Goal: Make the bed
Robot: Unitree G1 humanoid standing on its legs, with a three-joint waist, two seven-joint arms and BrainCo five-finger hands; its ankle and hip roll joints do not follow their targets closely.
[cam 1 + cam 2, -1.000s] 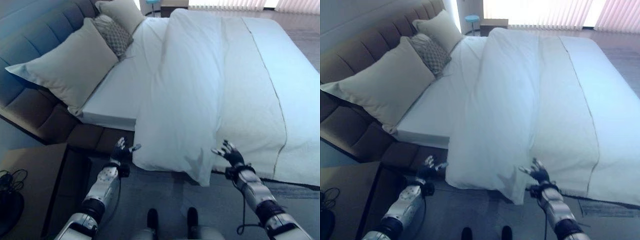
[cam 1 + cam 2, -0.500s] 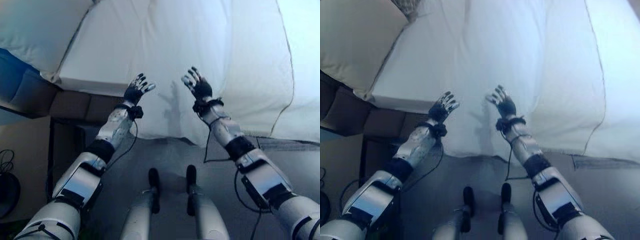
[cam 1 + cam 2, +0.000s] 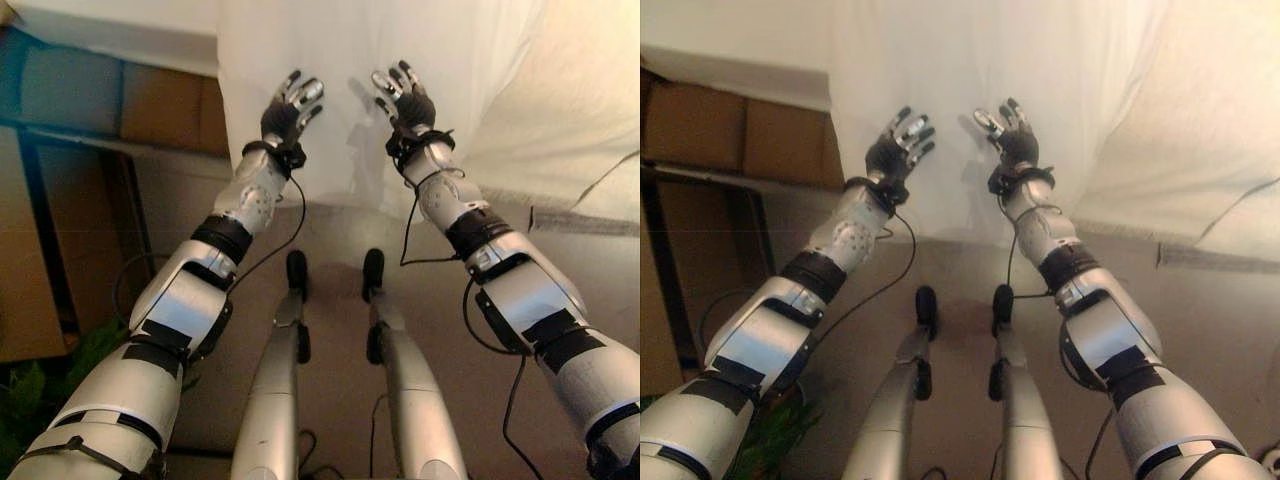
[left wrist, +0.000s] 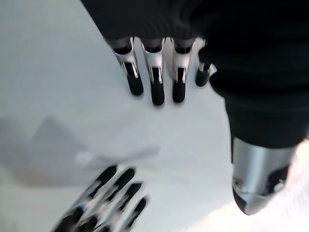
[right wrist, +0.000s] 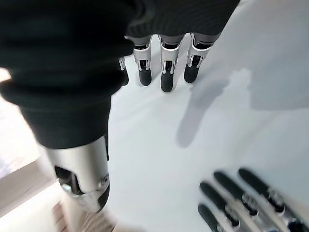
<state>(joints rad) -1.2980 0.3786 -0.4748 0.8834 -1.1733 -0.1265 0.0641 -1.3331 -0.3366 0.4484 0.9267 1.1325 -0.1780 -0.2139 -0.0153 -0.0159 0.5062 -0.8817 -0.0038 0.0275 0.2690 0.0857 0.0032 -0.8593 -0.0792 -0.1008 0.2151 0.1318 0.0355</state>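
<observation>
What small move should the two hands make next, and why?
Probably reach a little further and curl the fingers into the hanging duvet. Both the left hand and the right hand are open, side by side in front of the white cloth, holding nothing yet.

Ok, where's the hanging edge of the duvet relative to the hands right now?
The white duvet drapes over the bed's side straight ahead in the eye views; the left hand and right hand are open side by side against its hanging part.

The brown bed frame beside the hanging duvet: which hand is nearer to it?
Left. The left hand is over the white duvet near its edge beside the bed frame; the right hand is farther along the duvet, away from it.
</observation>
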